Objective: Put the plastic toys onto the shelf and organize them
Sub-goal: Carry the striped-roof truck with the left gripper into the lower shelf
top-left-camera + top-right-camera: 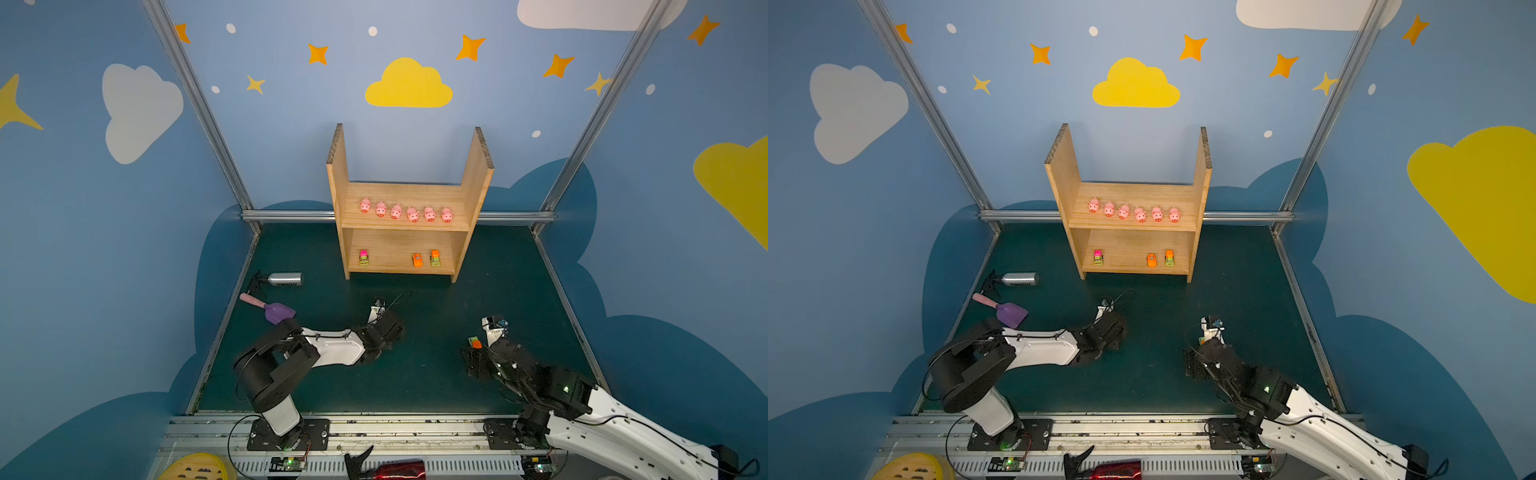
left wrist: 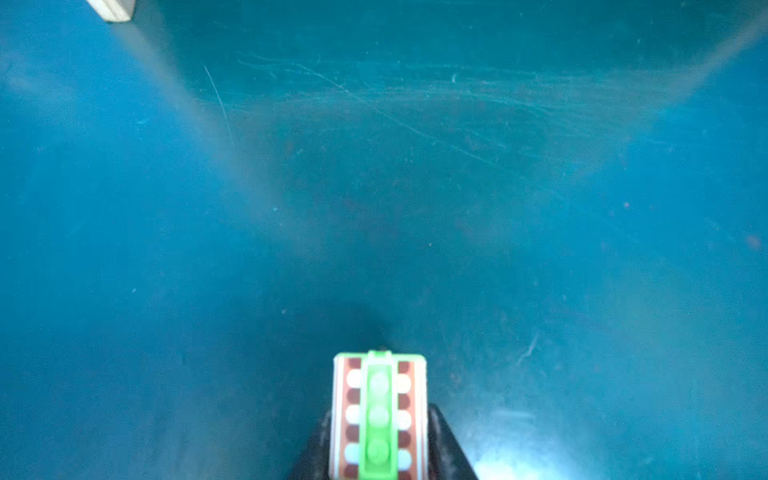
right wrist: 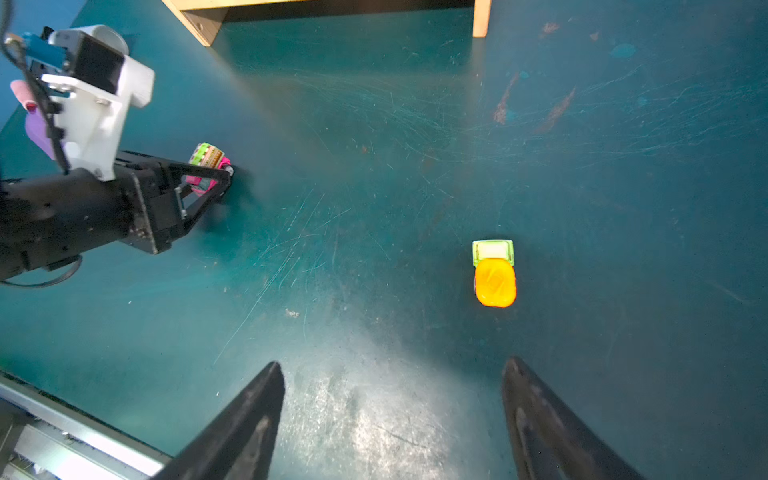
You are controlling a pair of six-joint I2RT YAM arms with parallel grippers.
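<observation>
Overhead, in both top views, six pigs [image 1: 412, 214] lined the upper board of the shelf [image 1: 338, 174], three vehicles [image 1: 417, 260] its lower. Left wrist view: the left gripper [image 2: 380, 436] clenched a lime-striped vehicle [image 2: 379, 386] before the shelf. Right wrist view: the right gripper [image 3: 392, 374] gaped empty, an orange vehicle [image 3: 494, 282] between it and the shelf.

The left arm [image 1: 332, 347] reaches low and forward over the table [image 1: 436, 382], with its wrist bent down. The left gripper [image 3: 218, 174] has its jaws closed tight on a small pink and green toy car [image 3: 206, 160], which sits between the jaw tips. The right arm [image 1: 582, 411] also reaches forward with its wrist tilted down, and the right gripper [image 3: 392, 365] hangs above the table with its jaws spread wide apart.
</observation>
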